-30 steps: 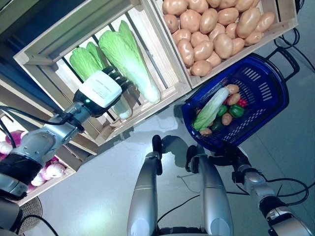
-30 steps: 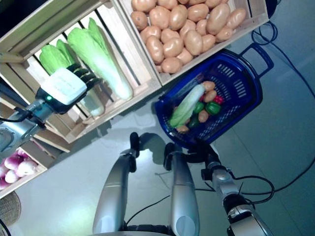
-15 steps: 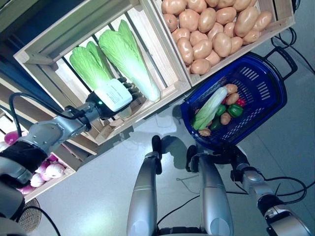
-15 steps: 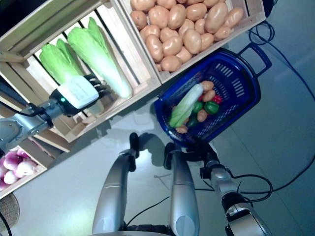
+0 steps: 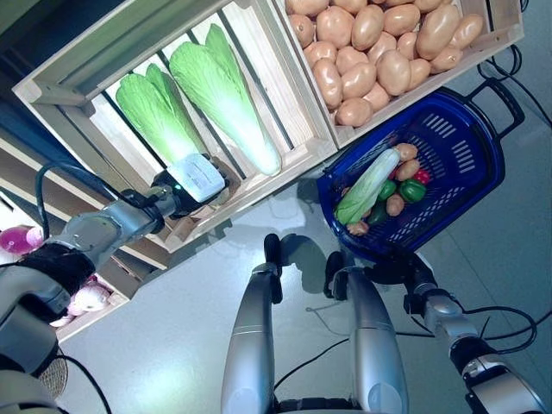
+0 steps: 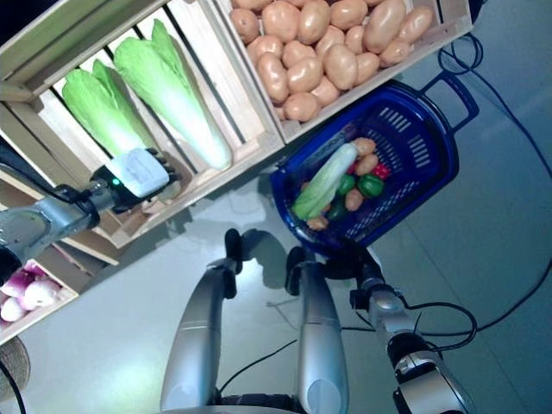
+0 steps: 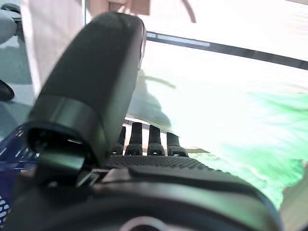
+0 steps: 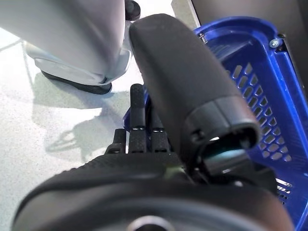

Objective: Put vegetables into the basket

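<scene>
Since a second ago we are seeing the left hand sinking from beside the cabbages to the low front end of the wooden crate, where the rim hems it in. Beyond its fingertips two napa cabbages are lying side by side, long axes running down the slats, white stalk ends nearest the hand and leaf tips pointing away. Its wrist view is showing straight, released fingers resting at the pale stalk end, which the head views are hiding behind the hand's white back. Our right hand is staying open beside the near rim of the blue basket, not gripping it. Inside are lying another cabbage, green peppers and potatoes. Open floor is spreading beside the right hand.
</scene>
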